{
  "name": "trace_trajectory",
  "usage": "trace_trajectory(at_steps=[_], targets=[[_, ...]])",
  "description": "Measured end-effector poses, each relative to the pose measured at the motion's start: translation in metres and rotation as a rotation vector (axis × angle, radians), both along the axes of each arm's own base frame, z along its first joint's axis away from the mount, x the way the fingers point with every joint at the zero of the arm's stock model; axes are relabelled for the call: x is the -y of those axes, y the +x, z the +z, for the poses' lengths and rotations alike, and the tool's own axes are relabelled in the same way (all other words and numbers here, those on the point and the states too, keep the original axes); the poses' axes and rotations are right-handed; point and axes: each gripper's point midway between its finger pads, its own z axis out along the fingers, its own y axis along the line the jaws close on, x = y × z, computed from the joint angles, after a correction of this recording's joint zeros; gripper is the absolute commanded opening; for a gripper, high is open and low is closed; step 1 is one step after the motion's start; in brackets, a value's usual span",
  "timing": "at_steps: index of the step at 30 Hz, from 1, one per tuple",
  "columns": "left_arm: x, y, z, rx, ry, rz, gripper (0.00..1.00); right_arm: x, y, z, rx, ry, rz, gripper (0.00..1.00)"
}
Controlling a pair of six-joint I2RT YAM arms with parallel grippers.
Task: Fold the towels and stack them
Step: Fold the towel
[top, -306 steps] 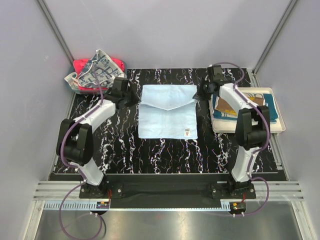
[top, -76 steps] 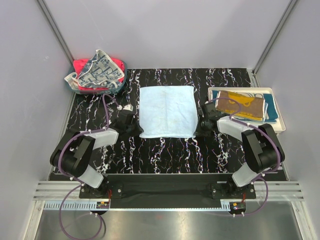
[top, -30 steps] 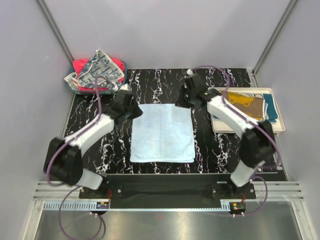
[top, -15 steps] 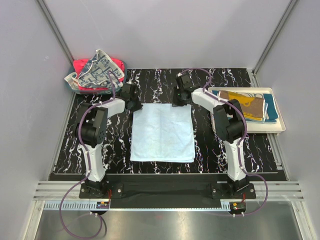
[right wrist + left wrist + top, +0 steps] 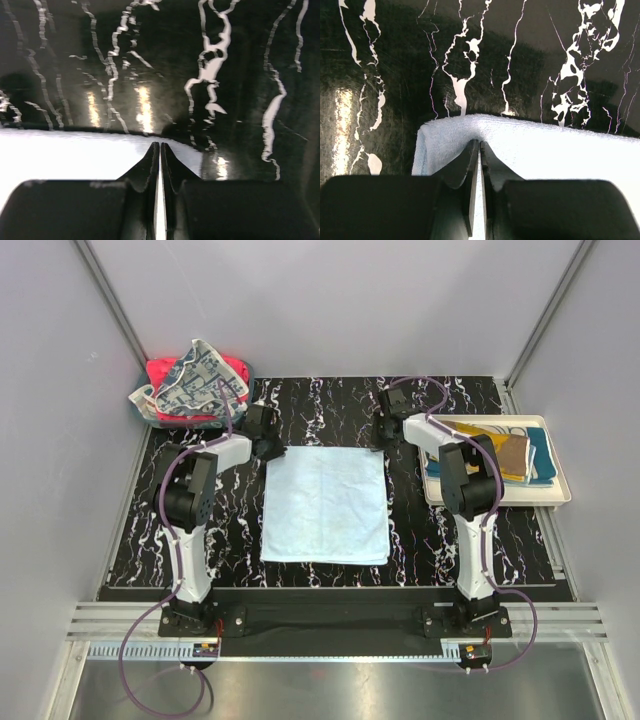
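On the black marbled table (image 5: 230,540) a light blue towel (image 5: 325,502) lies flat, centred. The left arm (image 5: 190,490) and right arm (image 5: 468,475) reach far, forearms angled inward to its far corners. The left gripper (image 5: 479,143) is clenched on the far left corner (cloth bunches at its tips). The right gripper (image 5: 160,146) has its jaws pressed together at the far right edge; whether cloth is caught between them I cannot tell.

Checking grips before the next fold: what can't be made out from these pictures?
- Right wrist view: whether the right claw pinches the light blue towel; glare whitens the cloth.
- Top view: tips of the left claw and right claw, hidden under their wrists.
- Top view: how many stacked towels; the right arm covers the tray's left part.
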Motion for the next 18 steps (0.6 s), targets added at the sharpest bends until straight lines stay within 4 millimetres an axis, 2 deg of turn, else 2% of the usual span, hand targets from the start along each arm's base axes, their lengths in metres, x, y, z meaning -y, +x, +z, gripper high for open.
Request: trace_trajectory(at_steps=[6,7,11,18], targets=[[-0.004,0.002,0.001,-0.002,0.000,0.010,0.16,0.013,0.000,-0.006,-0.004,-0.035,-0.010,0.10],[-0.005,0.002,0.001,-0.004,0.000,0.011,0.19,0.014,0.000,-0.006,-0.002,-0.041,-0.010,0.12],[-0.007,0.003,0.002,-0.003,0.000,0.011,0.20,0.020,0.003,-0.005,0.008,-0.066,-0.015,0.20],[-0.008,0.003,0.005,-0.006,0.009,-0.006,0.23,0.034,0.004,0.008,0.025,-0.098,-0.033,0.25]])
